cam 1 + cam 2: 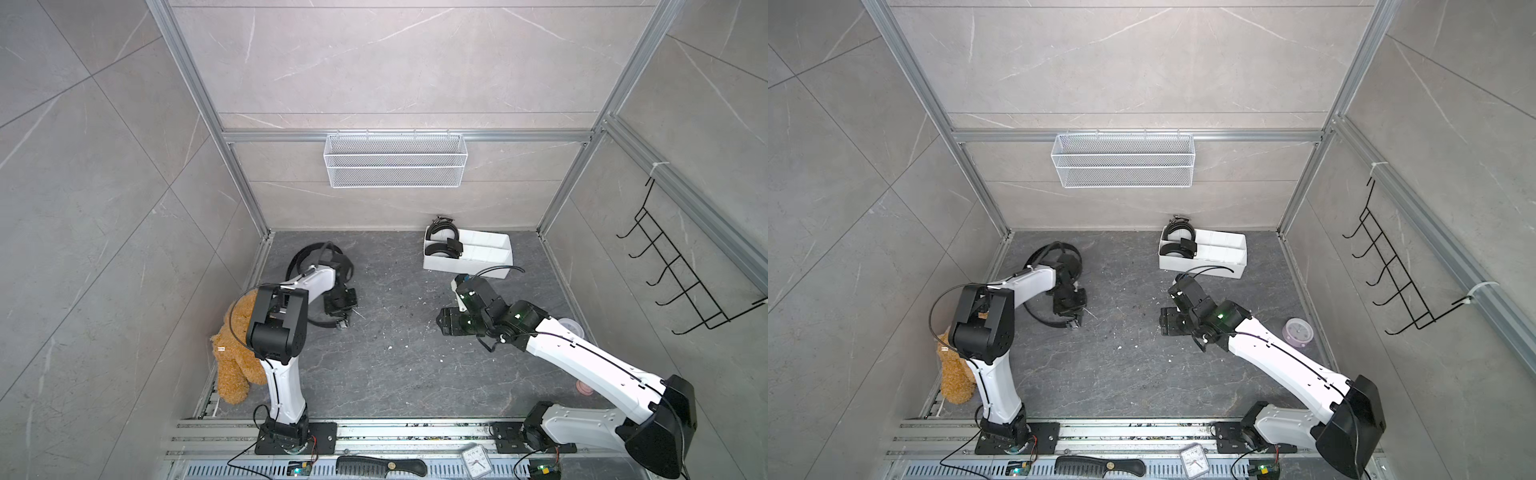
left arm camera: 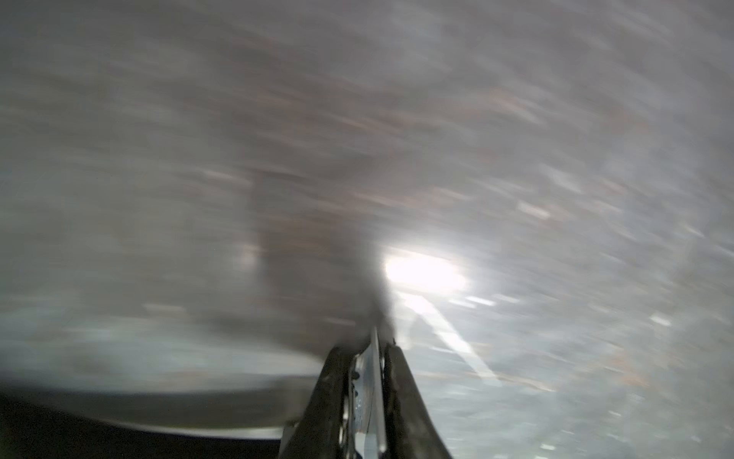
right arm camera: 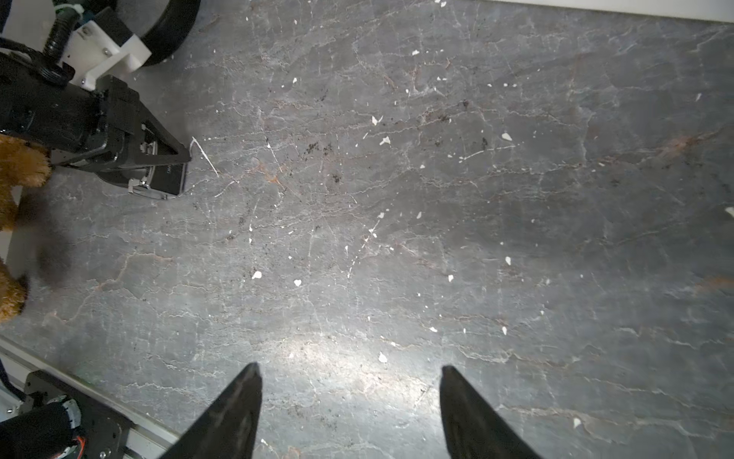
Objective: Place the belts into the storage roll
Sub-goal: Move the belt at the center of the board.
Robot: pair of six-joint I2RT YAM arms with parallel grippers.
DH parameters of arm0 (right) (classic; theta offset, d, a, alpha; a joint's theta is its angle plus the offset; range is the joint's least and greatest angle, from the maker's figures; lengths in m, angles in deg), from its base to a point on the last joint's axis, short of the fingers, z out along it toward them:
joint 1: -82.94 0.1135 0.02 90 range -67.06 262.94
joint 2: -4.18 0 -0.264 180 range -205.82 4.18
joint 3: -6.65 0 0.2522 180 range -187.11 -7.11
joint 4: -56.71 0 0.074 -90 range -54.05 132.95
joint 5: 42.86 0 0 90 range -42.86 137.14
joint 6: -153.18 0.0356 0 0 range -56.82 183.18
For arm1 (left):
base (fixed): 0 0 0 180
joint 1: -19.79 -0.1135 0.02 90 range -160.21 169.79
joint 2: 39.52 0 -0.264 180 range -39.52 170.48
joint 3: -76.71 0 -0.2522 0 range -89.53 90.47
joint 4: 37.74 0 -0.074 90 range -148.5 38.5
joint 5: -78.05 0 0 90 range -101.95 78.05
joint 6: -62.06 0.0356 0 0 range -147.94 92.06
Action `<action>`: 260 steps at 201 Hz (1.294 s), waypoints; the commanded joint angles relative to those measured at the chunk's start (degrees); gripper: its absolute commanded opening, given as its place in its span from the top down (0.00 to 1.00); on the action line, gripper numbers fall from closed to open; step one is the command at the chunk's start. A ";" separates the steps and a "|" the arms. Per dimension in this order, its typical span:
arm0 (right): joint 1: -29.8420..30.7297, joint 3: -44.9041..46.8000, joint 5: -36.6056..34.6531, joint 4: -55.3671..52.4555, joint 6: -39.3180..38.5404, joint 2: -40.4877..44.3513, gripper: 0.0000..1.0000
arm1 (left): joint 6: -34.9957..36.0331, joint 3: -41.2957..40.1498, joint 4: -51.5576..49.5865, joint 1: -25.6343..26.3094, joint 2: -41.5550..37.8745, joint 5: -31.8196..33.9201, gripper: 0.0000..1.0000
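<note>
Left fingers (image 2: 337, 381) are pinched narrow on the metal buckle of the loose belt (image 1: 299, 255) lying on the worktop (image 1: 395, 374), two coiled belts (image 1: 440, 249) sit in the storage roll (image 1: 469, 266), and right fingers (image 3: 238, 405) stand wide and empty; one belt is judged outstanding.

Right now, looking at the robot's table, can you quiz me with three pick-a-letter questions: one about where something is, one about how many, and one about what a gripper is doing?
1. Where is the white storage tray?
A. In the wire basket.
B. On the dark table by the back wall.
C. Under the teddy.

2. How many belts are in the tray?
A. None.
B. Two.
C. Three.

3. How is the right gripper?
A. Open and empty.
B. Shut on a belt.
C. Shut on the comb.

Answers:
1. B, it sits on the table near the wall.
2. B, the far belt and the near belt each lie coiled in a compartment.
3. A, its jaws stand apart over bare table.
</note>
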 commanded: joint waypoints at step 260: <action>15.24 7.43 -7.33 9.95 48.01 -10.23 0.26 | 10.01 18.74 -15.59 13.50 -10.46 15.23 0.16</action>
